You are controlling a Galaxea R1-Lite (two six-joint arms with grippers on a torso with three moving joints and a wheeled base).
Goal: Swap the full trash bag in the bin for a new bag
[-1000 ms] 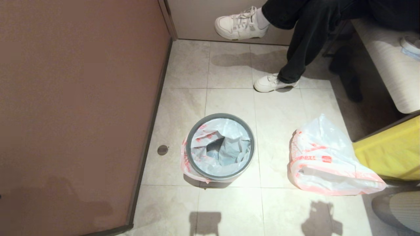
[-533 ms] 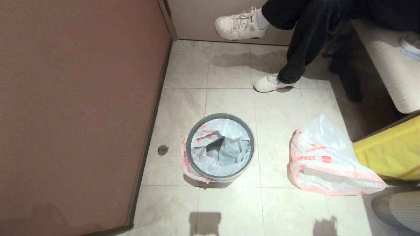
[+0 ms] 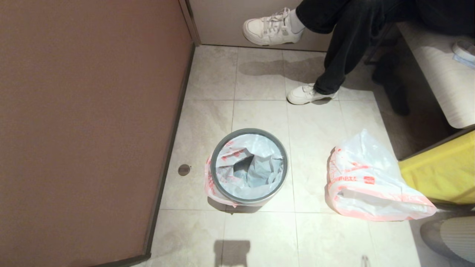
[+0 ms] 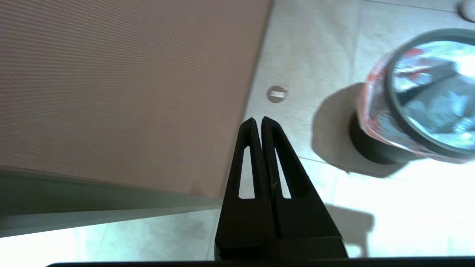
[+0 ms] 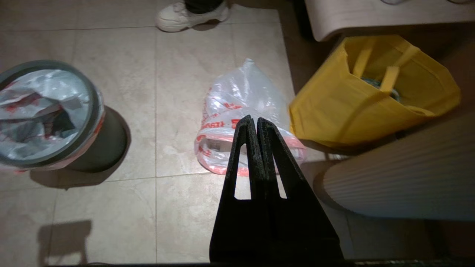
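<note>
The left tool (image 4: 258,120), closed and empty, had drawn back out of the head view. At centre the bin (image 3: 249,166) held a bag (image 3: 256,163) under its ring. At three o'clock lay the other bag (image 3: 367,181). The right tool (image 5: 252,120), closed, had withdrawn too; the job looked done.

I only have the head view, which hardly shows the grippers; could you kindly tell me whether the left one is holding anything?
Observer: No, the left gripper is shut and empty, near the brown wall.
Operator: And the right one, please?
Observer: The right gripper is also shut and empty, pointing toward the bag on the floor.
Operator: What is the yellow thing?
Observer: An open yellow tote bag with two handles.
</note>
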